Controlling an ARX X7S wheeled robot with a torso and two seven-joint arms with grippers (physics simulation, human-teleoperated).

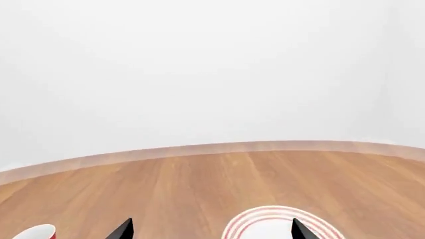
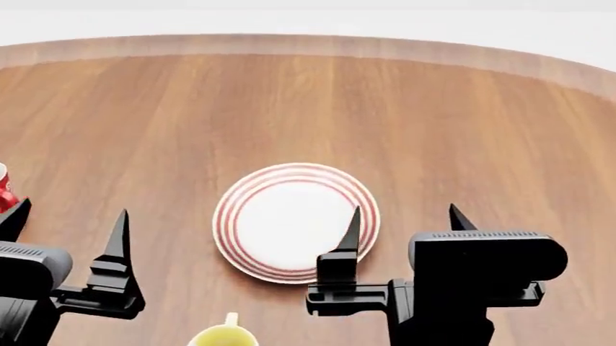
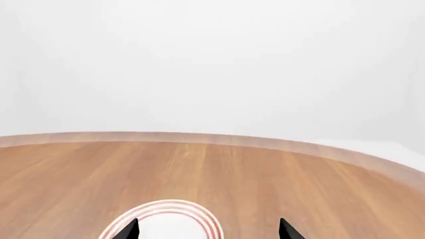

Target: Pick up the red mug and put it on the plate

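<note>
no pickup yet; task looks to be at the approach step. the red mug [image 2: 5, 189] sits at the far left edge of the head view on the table [image 2: 288, 101], mostly cut off, just beyond the left gripper [image 2: 68, 227], not touching. left gripper fingers spread, empty. right gripper [image 2: 405, 227] also spread, empty, its inner finger over the near rim of the plate [image 2: 296, 222], which is bare. a yellow-inside mug [image 2: 223, 335] sits near the robot. next move prob calls for the left arm to swing further left, w/ fingers around the mug.
</note>
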